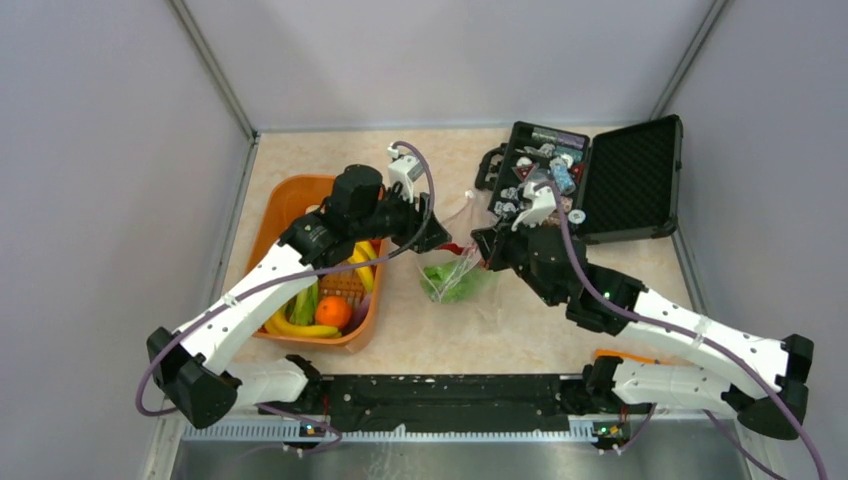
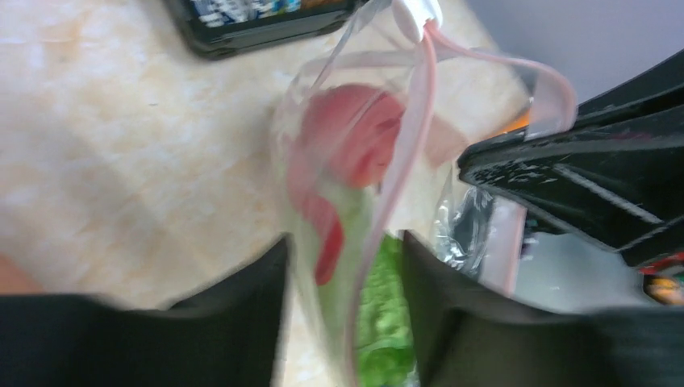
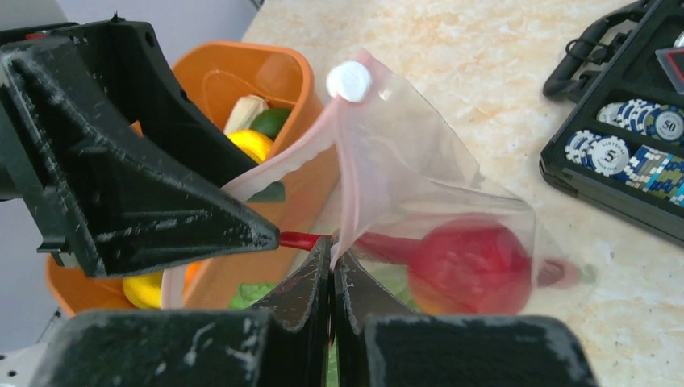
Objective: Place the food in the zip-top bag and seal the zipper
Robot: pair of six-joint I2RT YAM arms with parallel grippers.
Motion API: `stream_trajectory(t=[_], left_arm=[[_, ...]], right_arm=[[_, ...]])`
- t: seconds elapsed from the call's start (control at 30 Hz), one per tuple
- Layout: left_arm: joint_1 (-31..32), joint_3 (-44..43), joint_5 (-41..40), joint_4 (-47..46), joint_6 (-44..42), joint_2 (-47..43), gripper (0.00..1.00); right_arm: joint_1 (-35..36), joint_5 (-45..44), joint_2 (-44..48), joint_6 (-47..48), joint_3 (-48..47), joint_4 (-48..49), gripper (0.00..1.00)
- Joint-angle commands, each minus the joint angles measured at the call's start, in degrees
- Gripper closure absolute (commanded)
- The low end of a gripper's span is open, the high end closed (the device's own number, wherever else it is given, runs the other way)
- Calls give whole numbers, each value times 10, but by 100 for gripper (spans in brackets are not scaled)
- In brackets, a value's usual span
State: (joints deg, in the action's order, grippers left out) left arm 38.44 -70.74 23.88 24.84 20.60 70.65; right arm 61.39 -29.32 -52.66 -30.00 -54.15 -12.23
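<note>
Clear crinkly plastic zip-top bag [image 1: 455, 275] hangs between orange tub [image 1: 275, 205] and black hard case [image 1: 635, 175], rim pinched in the clenched right gripper [image 3: 331, 250]. Left gripper [image 2: 347, 242] has fingers parted astride that rim; best lift clear without snagging.

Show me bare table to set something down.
Bare table lies near, between the orange tub, the zip-top bag and the base rail. Another strip lies behind the tub, left of the black case. The left gripper and right gripper crowd the bag.
</note>
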Motion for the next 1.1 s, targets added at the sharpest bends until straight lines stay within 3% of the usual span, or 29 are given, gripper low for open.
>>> stream_trajectory(t=[0.0,0.2,0.4,0.57,0.67,0.83,1.07], left_arm=[[1,35,-79,-20,-9,-54,35],[-1,39,-183,18,-29,-120,2],[-8,78,-369,18,-33,-199,1],[-34,131,-453,18,2,-242,1],[-69,165,-451,24,31,-251,1],[-165,200,-379,36,66,-250,1],[-202,223,-316,-20,40,-206,1]], right_arm=[[6,-15,-25,4,-24,25,100],[4,17,-45,5,-22,61,100],[4,29,-47,-1,-18,67,100],[2,34,-36,0,-10,73,100],[0,37,-30,0,-6,79,100],[-2,40,-29,2,-3,80,100],[-6,44,-30,3,0,84,100]])
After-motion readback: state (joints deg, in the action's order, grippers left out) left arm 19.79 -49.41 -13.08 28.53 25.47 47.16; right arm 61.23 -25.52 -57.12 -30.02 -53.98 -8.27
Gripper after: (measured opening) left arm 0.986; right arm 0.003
